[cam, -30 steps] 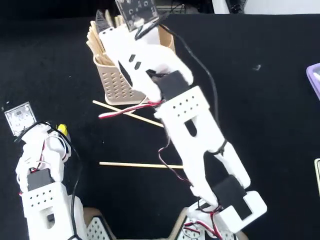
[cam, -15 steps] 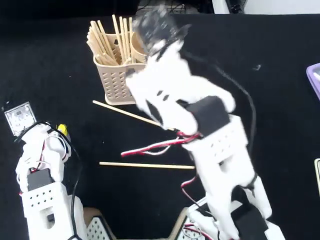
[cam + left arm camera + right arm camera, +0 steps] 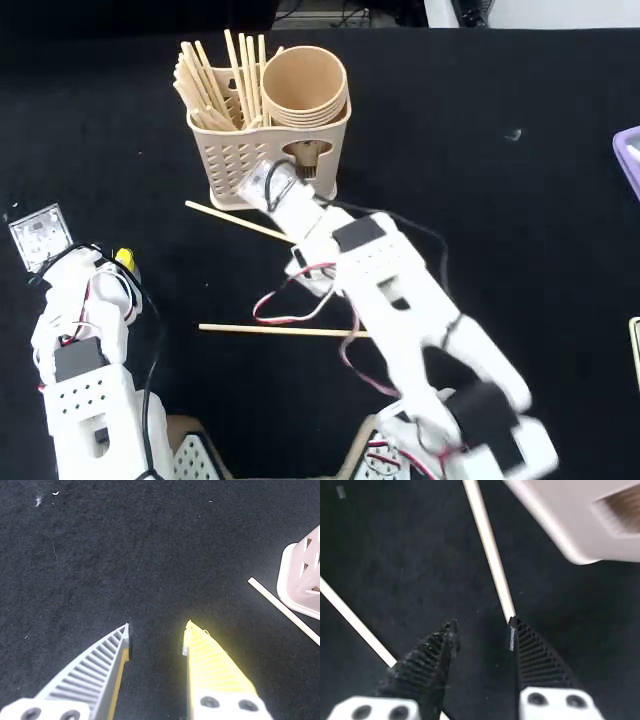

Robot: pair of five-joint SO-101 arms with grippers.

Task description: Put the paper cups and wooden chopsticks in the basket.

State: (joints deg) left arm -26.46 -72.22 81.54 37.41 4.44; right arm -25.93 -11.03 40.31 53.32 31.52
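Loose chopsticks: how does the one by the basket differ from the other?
The near chopstick lies slanted, close to the basket; the far chopstick lies almost level across the high view, well apart from it. The near one runs up to the open right gripper. Both lie flat, outside the basket, partly under the right arm.
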